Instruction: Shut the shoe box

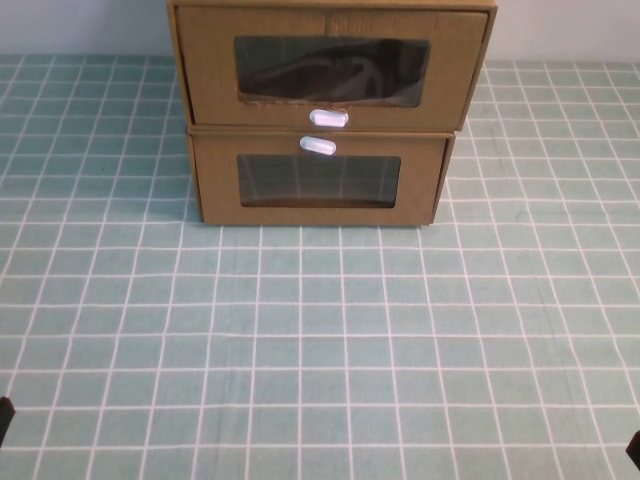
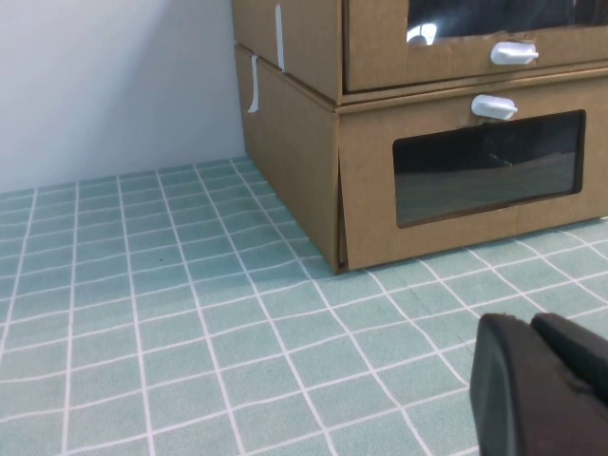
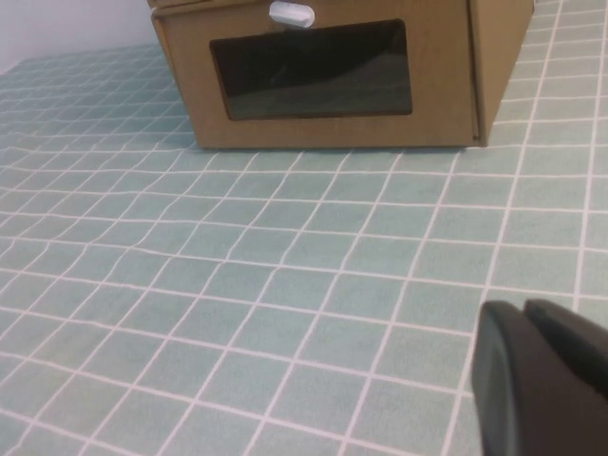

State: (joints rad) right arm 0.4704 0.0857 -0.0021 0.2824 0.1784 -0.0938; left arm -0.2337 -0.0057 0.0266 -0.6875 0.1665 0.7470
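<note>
The shoe box (image 1: 330, 70) is the upper of two stacked brown cardboard drawer boxes at the back middle. It has a clear window and a white pull tab (image 1: 328, 118) below it. Its drawer front stands a little forward of the box under it. It also shows in the left wrist view (image 2: 380, 47). My left gripper (image 2: 532, 323) is shut and empty, low at the near left corner (image 1: 4, 415), far from the box. My right gripper (image 3: 524, 309) is shut and empty at the near right corner (image 1: 634, 450).
The lower cardboard box (image 1: 320, 180) has its white tab (image 1: 318, 146) above its window; it also shows in the right wrist view (image 3: 313, 76). A teal tiled cloth (image 1: 320, 340) covers the table between the grippers and the boxes. A pale wall stands behind.
</note>
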